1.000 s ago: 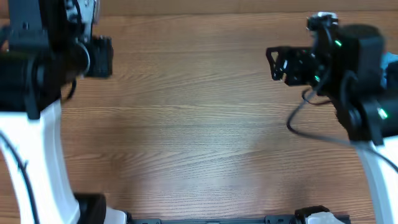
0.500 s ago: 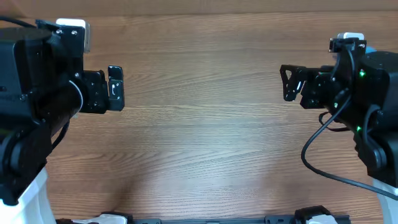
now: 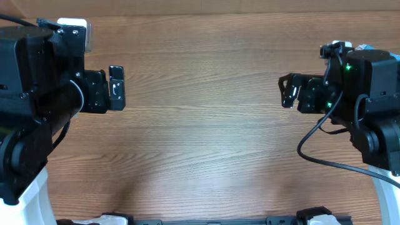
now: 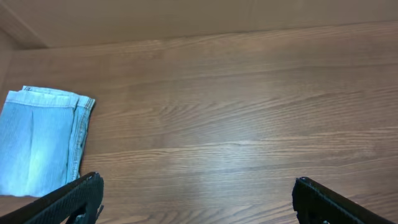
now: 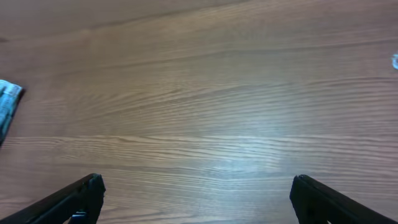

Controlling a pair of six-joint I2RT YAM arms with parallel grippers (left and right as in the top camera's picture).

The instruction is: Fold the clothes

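The clothes [image 4: 40, 140] show as one folded pad of pale blue denim lying flat at the left of the left wrist view. A small corner of denim [image 5: 7, 106] also shows at the left edge of the right wrist view. The clothes are hidden in the overhead view. My left gripper [image 3: 117, 89] hovers over the table's left side, pointing right. Its jaws [image 4: 198, 180] stand wide open over bare wood. My right gripper [image 3: 286, 92] faces it from the right side, also open [image 5: 198, 180] and empty. Neither gripper touches the denim.
The wooden table [image 3: 200, 144] spreads between the two arms. A light wall [image 4: 186, 15] borders its far edge. A black cable [image 3: 312, 147] loops from the right arm. Arm bases [image 3: 312, 217] stand at the front edge.
Both grippers have opened wider. The left arm swung up and toward the front edge into its present place, then held still. The right gripper has drifted down and slightly right.
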